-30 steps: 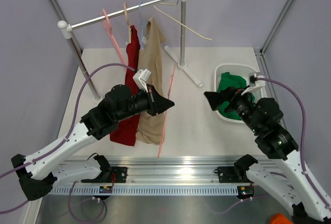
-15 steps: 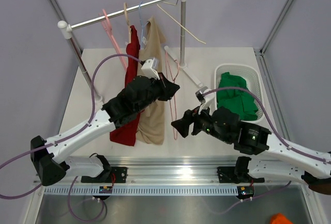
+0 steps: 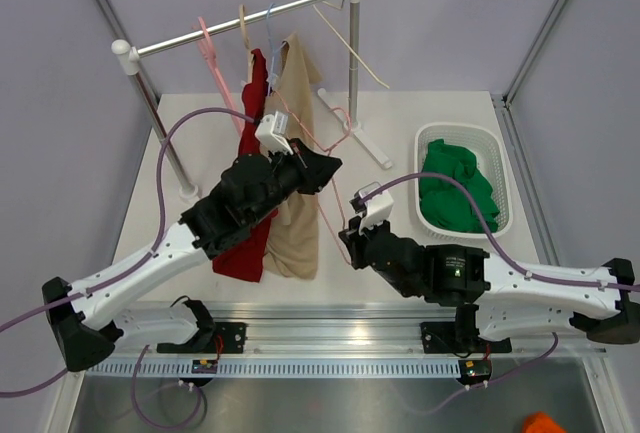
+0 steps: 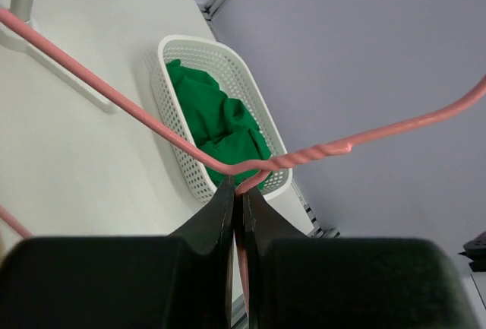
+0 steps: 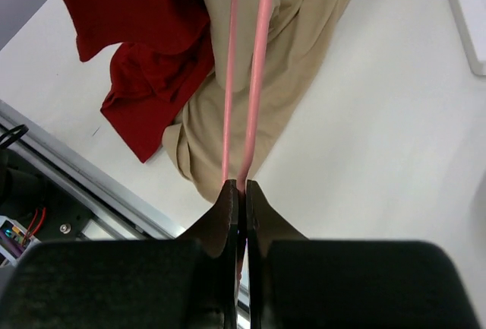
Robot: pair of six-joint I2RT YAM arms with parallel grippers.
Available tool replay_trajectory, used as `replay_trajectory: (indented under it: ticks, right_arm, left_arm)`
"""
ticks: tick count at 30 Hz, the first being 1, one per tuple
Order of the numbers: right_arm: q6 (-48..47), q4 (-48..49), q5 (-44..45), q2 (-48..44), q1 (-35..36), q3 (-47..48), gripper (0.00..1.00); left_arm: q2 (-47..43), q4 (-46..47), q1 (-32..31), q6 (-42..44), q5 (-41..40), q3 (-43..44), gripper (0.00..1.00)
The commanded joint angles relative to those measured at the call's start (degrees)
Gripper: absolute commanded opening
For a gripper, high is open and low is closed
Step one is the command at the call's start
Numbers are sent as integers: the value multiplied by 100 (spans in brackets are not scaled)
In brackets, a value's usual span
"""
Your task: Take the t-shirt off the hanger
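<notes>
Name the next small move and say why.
Probably let go of the pink hanger with the left pincer and leave it to the right arm. The left pincer and right pincer are both shut on its bare wire, and the green t-shirt already lies in the basket.

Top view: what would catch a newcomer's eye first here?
Both arms pinch one pink hanger over mid-table: the left gripper and the right gripper are shut on its wire. Behind them a red shirt and a beige shirt hang from the rail. At the right, a green garment fills the white basket.
</notes>
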Motion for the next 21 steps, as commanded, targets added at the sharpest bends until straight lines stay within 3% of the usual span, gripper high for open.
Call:
replay_trajectory:
  ticks: [1, 2, 3, 6, 11, 21]
  right_arm:
    - [139, -347, 673, -141, 175, 525, 0]
    - [174, -496, 673, -132, 184, 595, 0]
    - [270, -881, 699, -89, 184, 683, 0]
    - [394, -1578, 831, 86, 175, 1114, 0]
    - [404, -2431, 1174, 640, -43, 1817, 0]
    - [-1126, -753, -100, 1396, -1642, 2300, 0]
  left_arm:
    - [-252, 388, 17, 152, -115, -84, 20]
    - [-322, 379, 17, 248, -45, -119, 36]
    - [-384, 249, 17, 293, 43, -145, 69]
    - [-674, -155, 17, 433, 262, -154, 99]
    - [-1366, -894, 17, 705, 667, -23, 99]
    - [-3396, -2186, 17, 1813, 405, -769, 99]
